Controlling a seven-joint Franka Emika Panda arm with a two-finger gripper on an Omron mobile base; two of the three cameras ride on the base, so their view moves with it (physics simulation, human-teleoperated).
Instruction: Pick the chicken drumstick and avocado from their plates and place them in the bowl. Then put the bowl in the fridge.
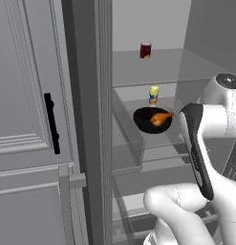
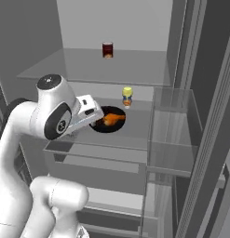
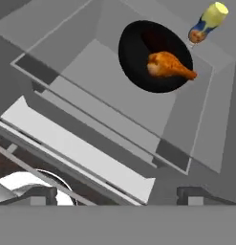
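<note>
Left base view: fridge [image 1: 33,119] door open, bowl [image 1: 152,120] on a glass shelf with the chicken drumstick [image 1: 161,117] in it, a small yellow-capped bottle [image 1: 154,95] just behind and a dark can [image 1: 145,50] one shelf up. Right base view: same layout, arm pulled back near the shelf front, apart from the bowl; avocado can't be made out against the dark interior. Hand view: gripper [image 3: 117,195] spread wide, empty, bowl well clear of the tips; glossy bowl looks rigid and slick, so I'd grip it by the rim wall.
</note>
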